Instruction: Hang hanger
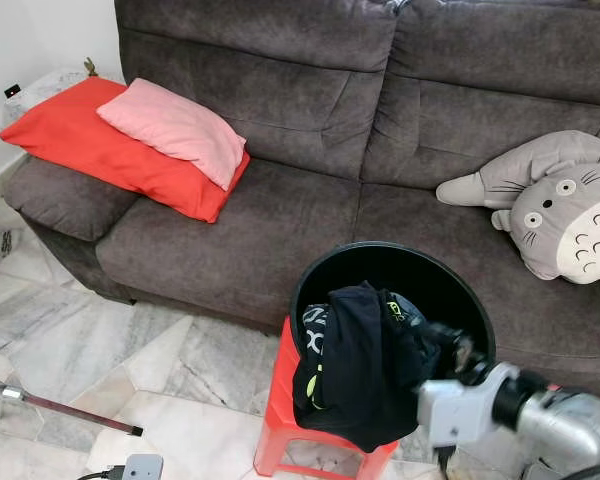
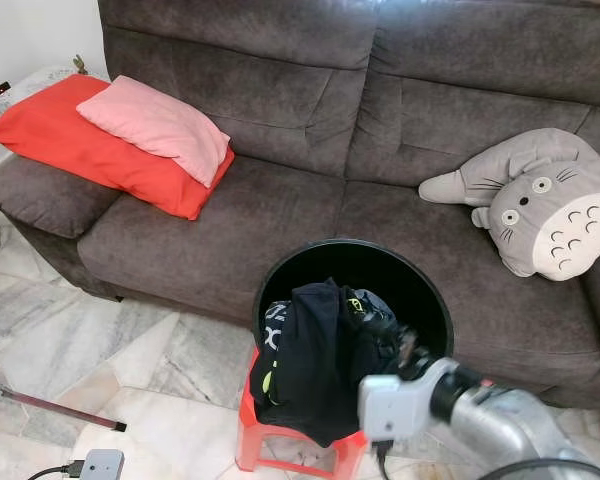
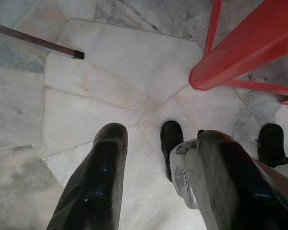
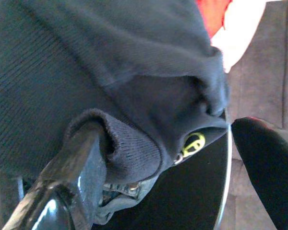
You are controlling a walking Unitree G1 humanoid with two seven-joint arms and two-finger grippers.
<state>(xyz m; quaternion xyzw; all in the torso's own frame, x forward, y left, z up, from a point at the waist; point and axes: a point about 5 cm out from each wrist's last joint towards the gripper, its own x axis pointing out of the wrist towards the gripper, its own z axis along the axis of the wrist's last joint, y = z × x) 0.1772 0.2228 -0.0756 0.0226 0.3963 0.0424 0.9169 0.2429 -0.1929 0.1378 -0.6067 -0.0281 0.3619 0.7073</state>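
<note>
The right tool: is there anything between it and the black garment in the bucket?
Nothing visible. The right tool is already at the black garment draped over the black bucket, its fingers open around a fold. No hanger can be seen.

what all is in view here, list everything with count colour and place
sofa: 1, dark grey, along the back
cushion: 1, red, sofa's left end
pillow: 1, pink, on the cushion
plush toy: 1, grey and cream, sofa's right end
bucket: 1, black, on the stool
clothes: a heap, black with yellow-green marks, spilling over the bucket rim
stool: 1, red, on the floor before the sofa
rod: 1, dark, on the floor at left
floor: pale marble tiles
right gripper: black fingers open, at the clothes
left gripper: black fingers open, low over the floor by the stool
</note>
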